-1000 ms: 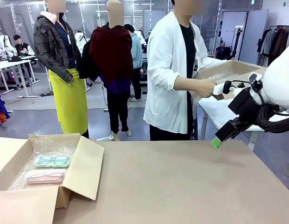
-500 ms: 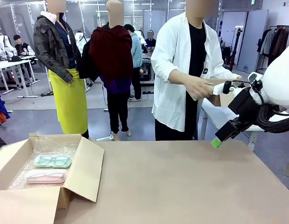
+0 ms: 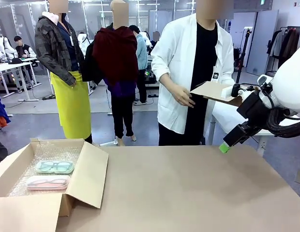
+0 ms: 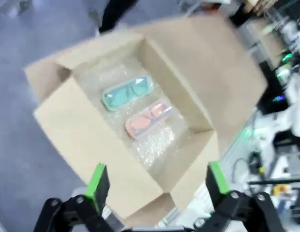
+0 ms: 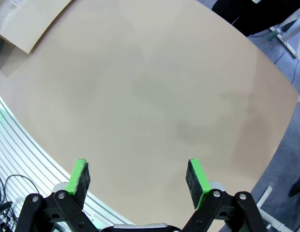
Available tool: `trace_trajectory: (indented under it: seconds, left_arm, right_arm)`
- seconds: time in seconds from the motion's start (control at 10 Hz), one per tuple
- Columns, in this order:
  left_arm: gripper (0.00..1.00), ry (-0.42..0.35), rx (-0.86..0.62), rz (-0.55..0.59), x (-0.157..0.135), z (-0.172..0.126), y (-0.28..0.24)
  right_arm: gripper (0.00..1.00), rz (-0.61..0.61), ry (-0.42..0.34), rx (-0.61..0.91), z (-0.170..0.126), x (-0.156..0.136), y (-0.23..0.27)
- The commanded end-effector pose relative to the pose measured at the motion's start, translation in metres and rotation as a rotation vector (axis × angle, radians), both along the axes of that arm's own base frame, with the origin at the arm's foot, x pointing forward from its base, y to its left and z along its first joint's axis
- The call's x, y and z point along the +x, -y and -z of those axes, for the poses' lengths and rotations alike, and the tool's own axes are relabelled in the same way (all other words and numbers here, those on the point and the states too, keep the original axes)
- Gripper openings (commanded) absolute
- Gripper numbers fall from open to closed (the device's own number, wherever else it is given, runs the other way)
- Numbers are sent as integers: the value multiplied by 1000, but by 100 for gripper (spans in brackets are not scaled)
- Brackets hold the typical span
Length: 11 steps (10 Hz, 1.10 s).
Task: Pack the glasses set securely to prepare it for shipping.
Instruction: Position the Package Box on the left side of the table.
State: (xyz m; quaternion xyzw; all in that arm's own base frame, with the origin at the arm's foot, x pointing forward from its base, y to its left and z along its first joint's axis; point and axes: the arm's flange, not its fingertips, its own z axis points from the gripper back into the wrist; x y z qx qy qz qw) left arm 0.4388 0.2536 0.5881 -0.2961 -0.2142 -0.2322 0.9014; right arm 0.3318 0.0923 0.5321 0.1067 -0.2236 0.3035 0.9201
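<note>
Cardboard box (image 3: pixel 87 176), open-topped and lined with bubble wrap, is sitting at the robot's left end of the table (image 3: pixel 188 193); inside it the mint green case (image 3: pixel 54 166) and the pink case (image 3: pixel 47 182) are lying side by side, the green one farther from the robot, spectacles showing through both. Left gripper (image 4: pixel 155 181) is hanging above the box with its fingers spread wide and holding nothing. Right gripper (image 5: pixel 138 176) is hovering over bare tabletop, likewise wide open and empty. Change since a second ago: the person has turned from the side table and is now facing the robot, carrying a cardboard box (image 3: pixel 215 91) toward the table; the cases have not shifted. Judged meaning: the set is placed, and covering or closing remains. No legible brand, label or writing on box or cases.
</note>
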Motion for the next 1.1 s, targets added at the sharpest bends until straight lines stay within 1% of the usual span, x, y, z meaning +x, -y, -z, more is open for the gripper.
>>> trace_trajectory:
  seconds: [0.0,0.1,0.3,0.4,0.5,0.6,0.7,0.8,0.9,1.0]
  left_arm:
    - [100,-24,212,62,20,27,96]
    - [100,-58,281,123,27,27,140]
    - [100,-50,406,188,41,33,213]
    - [100,-37,410,144,44,37,241]
    - [100,-16,427,179,42,45,260]
    - [100,4,455,204,36,53,276]
    - [100,7,438,261,30,56,286]
    - [100,10,416,281,24,58,288]
    - [100,-20,418,246,46,52,289]
    - [100,-20,418,246,46,52,289]
  right_arm:
    - [100,4,11,-6,0,0,-1]
    - [100,4,11,-6,0,0,-1]
    - [100,4,11,-6,0,0,-1]
    - [100,4,11,-6,0,0,-1]
    - [100,4,11,-6,0,0,-1]
    - [100,4,11,-6,0,0,-1]
    - [100,4,11,-6,0,0,-1]
    - [100,4,11,-6,0,0,-1]
    - [100,4,11,-6,0,0,-1]
    - [100,4,11,-6,0,0,-1]
